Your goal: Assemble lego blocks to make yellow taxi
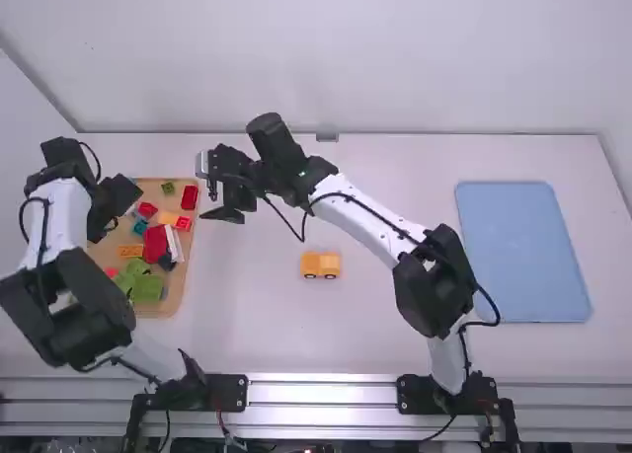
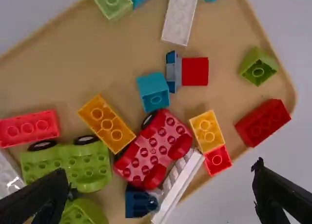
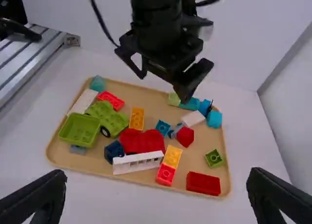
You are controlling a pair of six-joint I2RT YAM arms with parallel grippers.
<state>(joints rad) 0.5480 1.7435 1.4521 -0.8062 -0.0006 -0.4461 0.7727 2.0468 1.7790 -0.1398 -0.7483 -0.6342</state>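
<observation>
Over the block tray [image 2: 53, 68], the left gripper [image 1: 111, 219], and beside it the right gripper [image 1: 213, 190], hold their fingers apart.

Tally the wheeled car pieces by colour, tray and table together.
Red wheeled piece, in the tray: 1
Green wheeled piece, in the tray: 1
Orange-yellow wheeled piece, on the table: 1
Total: 3

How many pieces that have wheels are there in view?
3: a yellow piece on the table, right of the tray; a red piece and a green piece inside it. Others may be hidden.
</observation>
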